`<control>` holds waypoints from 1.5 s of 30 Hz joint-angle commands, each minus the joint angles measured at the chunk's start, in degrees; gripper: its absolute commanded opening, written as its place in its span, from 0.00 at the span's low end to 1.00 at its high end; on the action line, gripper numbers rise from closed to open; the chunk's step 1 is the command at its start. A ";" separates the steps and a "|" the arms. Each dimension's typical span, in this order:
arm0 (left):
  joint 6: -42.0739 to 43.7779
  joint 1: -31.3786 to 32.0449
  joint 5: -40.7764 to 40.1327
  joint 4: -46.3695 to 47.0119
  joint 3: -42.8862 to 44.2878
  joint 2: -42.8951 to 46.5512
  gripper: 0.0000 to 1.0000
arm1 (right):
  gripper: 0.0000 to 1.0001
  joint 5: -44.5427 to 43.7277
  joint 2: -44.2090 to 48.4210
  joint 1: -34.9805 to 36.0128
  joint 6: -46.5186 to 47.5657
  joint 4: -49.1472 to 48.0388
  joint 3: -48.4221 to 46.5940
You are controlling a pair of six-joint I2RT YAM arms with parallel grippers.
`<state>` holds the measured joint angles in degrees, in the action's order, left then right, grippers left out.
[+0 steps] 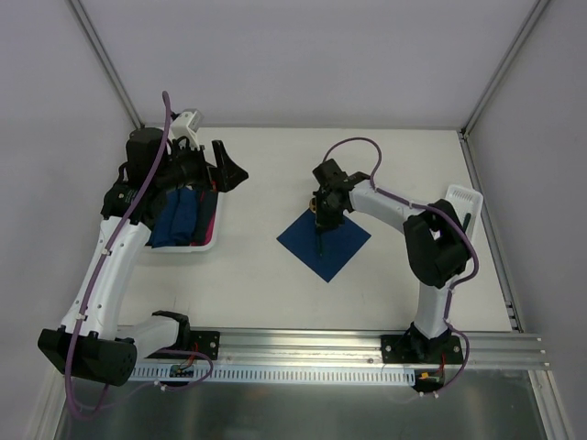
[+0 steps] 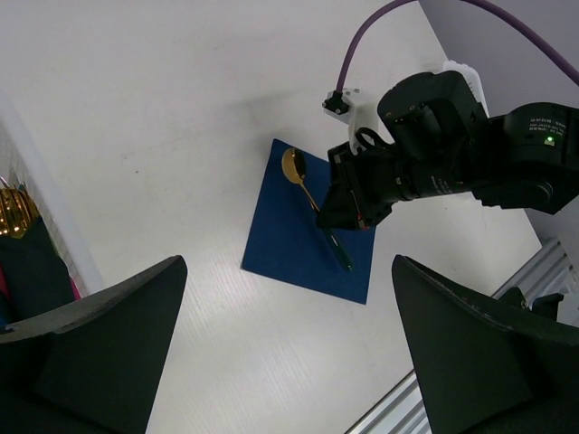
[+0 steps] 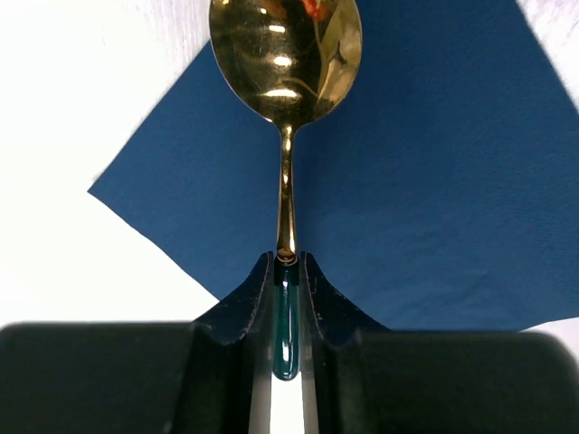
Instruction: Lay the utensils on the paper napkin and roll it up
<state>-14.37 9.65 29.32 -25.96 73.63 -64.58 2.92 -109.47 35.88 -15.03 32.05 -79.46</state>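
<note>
The dark blue paper napkin [image 1: 337,246] [image 2: 288,242] [image 3: 434,199] lies flat mid-table, turned like a diamond. A utensil, a spoon [image 3: 286,54] [image 2: 295,168] with a gold bowl and a dark green handle, stretches across it, bowl near one corner. My right gripper [image 1: 321,218] [image 3: 287,258] is shut on the spoon's green handle, low over the napkin. My left gripper [image 1: 229,170] [image 2: 288,269] stands wide open at the far left, high above the table, with nothing between its fingers. One other loose utensil shows, in a white tray at the right edge.
A white tray [image 1: 197,246] at the left holds dark blue rolls [image 1: 179,215] with gold cutlery heads [image 2: 14,210] poking out. Another white tray [image 1: 463,197] sits at the right edge behind the right arm. A metal rail [image 1: 367,344] runs along the near edge.
</note>
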 commanded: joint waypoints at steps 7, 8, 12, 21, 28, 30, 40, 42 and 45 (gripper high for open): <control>-0.31 -0.51 -0.49 1.08 0.20 0.68 0.99 | 0.00 2.53 -1.27 -2.48 -1.06 -2.35 -1.31; -0.31 -0.51 -0.49 1.08 0.20 0.59 0.99 | 0.00 2.97 -1.53 -2.57 -1.14 -2.61 -1.31; -0.13 -0.51 -0.05 1.08 0.03 0.24 0.99 | 0.00 3.58 -2.94 -2.92 -1.50 -3.22 -1.31; -0.04 -0.51 0.48 1.00 -0.15 -0.37 0.99 | 0.00 3.94 -5.58 -3.53 -2.99 -4.02 -1.58; -0.04 -0.51 1.09 0.91 -0.76 -0.73 0.99 | 0.06 3.59 -5.84 -3.62 -3.43 -3.93 -1.13; -0.04 -0.51 1.00 0.91 -0.85 -0.64 0.99 | 0.06 3.67 -5.93 -3.54 -3.43 -3.93 -1.22; 0.31 -0.51 1.09 0.73 -0.59 -0.55 0.99 | 0.26 2.80 -4.26 -3.62 -3.69 -3.14 -1.75; 0.31 -0.51 1.35 0.73 -0.50 -0.64 0.99 | 0.26 2.18 -3.82 -3.80 -3.61 -2.61 -2.27; 0.31 -0.51 1.27 0.47 -0.50 -0.73 0.99 | 0.25 1.74 -3.99 -3.80 -3.08 -1.73 -3.15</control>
<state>-14.33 9.65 29.50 -25.98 73.14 -65.41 6.48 -114.56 32.42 -17.98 28.91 -79.96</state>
